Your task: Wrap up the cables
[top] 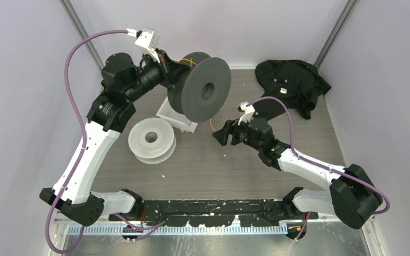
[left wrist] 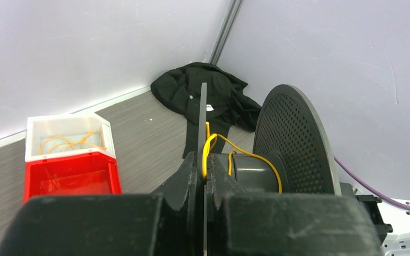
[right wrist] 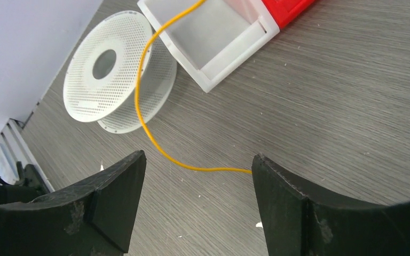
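My left gripper [left wrist: 204,172] is shut on the thin near flange [left wrist: 203,114] of a dark grey spool [top: 200,88], which it holds upright off the table. A yellow cable [left wrist: 217,140] runs into the jaws beside that flange and loops over the spool's hub toward the perforated far flange [left wrist: 293,136]. My right gripper [right wrist: 197,160] hangs open low over the table. A loose strand of the cable [right wrist: 140,101] curves across the wood, and its end touches the tip of the right finger [right wrist: 277,202]. That strand also shows in the top view below the spool [top: 212,124].
A white perforated spool [top: 151,140] lies flat at left centre. A white and red bin [left wrist: 69,160] beside it holds more yellow cable [left wrist: 66,141]. A black cloth [top: 291,82] is heaped in the far right corner. Walls close in on three sides.
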You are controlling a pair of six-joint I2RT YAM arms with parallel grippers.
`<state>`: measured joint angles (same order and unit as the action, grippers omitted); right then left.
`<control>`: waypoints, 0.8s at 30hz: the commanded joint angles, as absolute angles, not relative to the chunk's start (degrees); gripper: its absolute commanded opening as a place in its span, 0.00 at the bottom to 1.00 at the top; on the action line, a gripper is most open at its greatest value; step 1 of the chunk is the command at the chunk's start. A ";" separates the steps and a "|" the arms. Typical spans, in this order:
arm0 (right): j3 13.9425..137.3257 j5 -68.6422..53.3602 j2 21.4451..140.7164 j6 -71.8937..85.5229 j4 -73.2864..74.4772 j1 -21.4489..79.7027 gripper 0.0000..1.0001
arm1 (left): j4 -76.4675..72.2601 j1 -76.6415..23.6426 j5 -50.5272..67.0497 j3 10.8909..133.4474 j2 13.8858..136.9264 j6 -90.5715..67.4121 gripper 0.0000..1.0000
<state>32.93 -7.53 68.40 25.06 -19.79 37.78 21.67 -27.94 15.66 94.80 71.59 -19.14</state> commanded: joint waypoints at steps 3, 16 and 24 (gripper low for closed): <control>36.42 -8.15 70.26 21.96 -20.44 38.30 0.78 | 15.24 -27.60 16.92 97.38 68.91 -20.21 0.00; 39.10 -11.25 77.57 24.64 -26.09 39.72 0.61 | 14.95 -27.60 16.79 96.74 68.56 -20.66 0.00; 37.00 -10.65 76.91 25.20 -26.91 40.75 0.56 | 14.86 -27.60 16.73 96.24 68.60 -20.55 0.00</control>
